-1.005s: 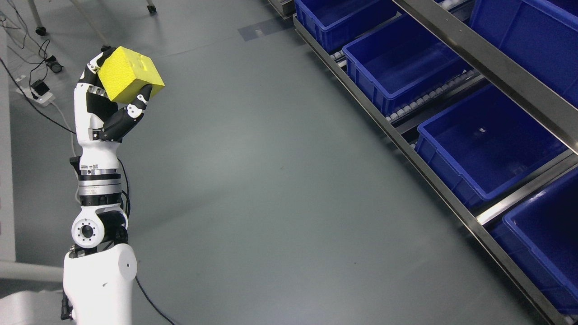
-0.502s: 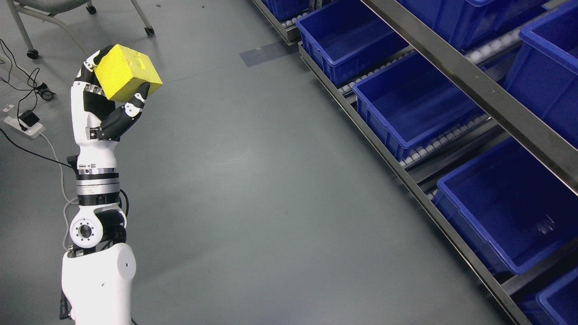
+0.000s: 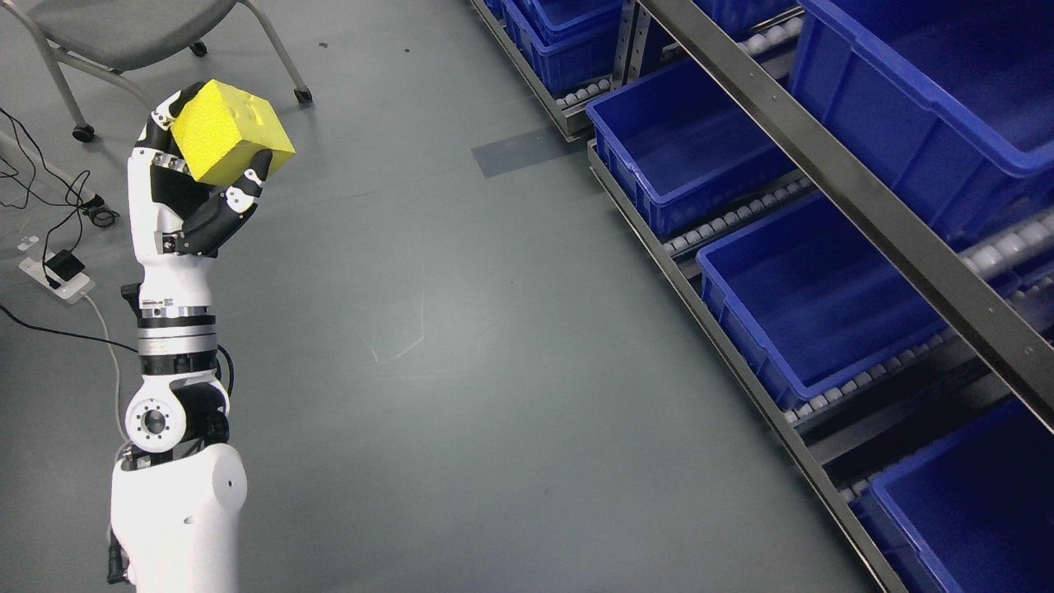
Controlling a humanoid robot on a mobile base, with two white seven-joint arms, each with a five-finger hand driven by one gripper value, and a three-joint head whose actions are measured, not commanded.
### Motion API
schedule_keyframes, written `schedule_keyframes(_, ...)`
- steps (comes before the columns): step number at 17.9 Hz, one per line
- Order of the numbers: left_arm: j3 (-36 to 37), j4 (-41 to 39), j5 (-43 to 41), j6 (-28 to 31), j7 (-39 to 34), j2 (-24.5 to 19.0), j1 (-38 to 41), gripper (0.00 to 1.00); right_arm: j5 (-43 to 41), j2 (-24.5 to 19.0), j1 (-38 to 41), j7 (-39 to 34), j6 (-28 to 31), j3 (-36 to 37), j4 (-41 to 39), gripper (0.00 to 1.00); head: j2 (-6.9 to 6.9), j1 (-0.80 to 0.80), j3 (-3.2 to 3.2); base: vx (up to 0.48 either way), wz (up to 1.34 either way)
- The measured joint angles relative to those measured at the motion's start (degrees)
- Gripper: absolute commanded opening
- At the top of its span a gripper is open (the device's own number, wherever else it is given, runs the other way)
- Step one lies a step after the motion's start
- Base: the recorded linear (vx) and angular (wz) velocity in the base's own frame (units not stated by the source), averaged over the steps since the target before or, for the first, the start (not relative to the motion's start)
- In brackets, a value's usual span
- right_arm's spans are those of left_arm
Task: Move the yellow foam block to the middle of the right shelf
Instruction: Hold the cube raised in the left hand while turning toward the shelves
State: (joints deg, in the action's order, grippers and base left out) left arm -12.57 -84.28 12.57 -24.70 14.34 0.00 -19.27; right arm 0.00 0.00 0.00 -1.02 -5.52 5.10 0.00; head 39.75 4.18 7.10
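My left hand (image 3: 202, 177) is raised at the left of the head view, shut on the yellow foam block (image 3: 230, 130), a cube held above the grey floor. The thumb presses the block's lower right face, the other fingers wrap behind it. The shelf rack (image 3: 865, 214) with blue bins runs along the right side, far from the block. A middle-level bin (image 3: 930, 91) shows at the upper right, and lower bins (image 3: 807, 305) sit on roller tracks beneath the steel rail. The right arm is out of view.
A grey chair (image 3: 107, 33) stands at the upper left behind the hand. Cables and a power strip (image 3: 53, 276) lie on the floor at the left. Open grey floor (image 3: 494, 371) lies between the arm and the rack.
The whole picture has shifted: the camera has moved, so the rack looks nearer and more of the chair has come into view. The hand keeps the same hold on the block.
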Motion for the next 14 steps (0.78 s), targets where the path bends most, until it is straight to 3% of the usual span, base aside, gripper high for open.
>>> schedule_keyframes(8, 0.56, -0.24, 0.03, 0.05, 0.08, 0.00, 0.03, 0.33, 0.00, 0.00, -0.03, 0.00, -0.01, 0.00, 0.00, 1.00, 0.00, 0.00, 0.00, 0.372, 0.06)
schedule_keyframes(14, 1.63, -0.38, 0.02, 0.07, 0.12, 0.00, 0.02, 0.33, 0.00, 0.00, -0.01, 0.00, -0.02, 0.00, 0.00, 1.00, 0.00, 0.00, 0.00, 0.224, -0.59)
